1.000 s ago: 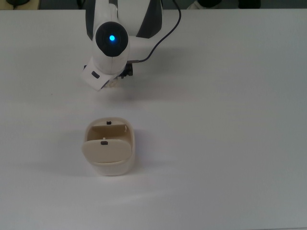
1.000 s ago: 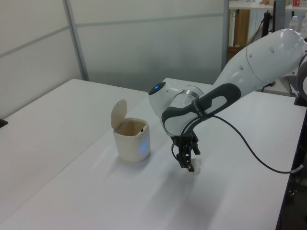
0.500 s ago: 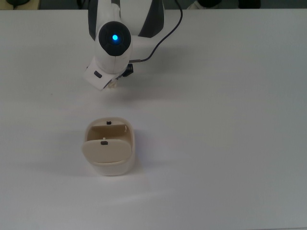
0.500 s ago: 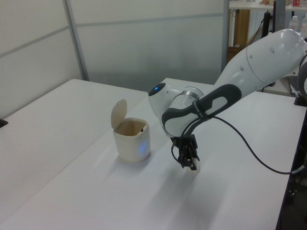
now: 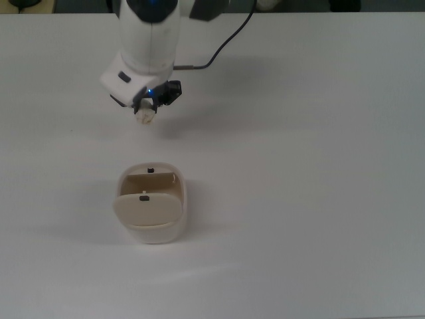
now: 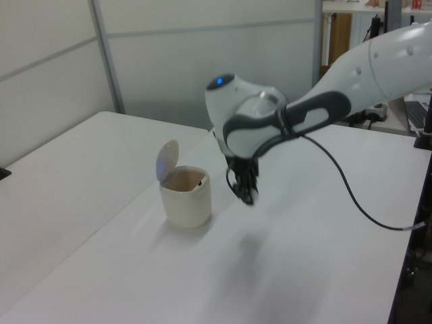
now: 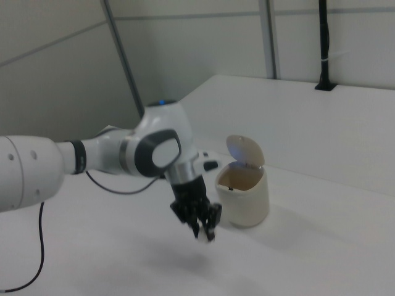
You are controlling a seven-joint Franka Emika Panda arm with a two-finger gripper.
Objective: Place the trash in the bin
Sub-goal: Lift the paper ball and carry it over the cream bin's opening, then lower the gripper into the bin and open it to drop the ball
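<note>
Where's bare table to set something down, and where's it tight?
Bare table covers everything on the top view's right of the bin, plus the strip below it and the stretch on the top view's left. The only tight spot is between the bin's open mouth and the gripper, which holds the trash off the table.

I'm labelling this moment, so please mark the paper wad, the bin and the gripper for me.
paper wad (image 5: 145,118): top view, on the pale crumpled lump below the gripper.
bin (image 5: 154,234): top view, on its front rim, under the flap lid.
gripper (image 7: 206,233): right view, at the dark fingertips.
</note>
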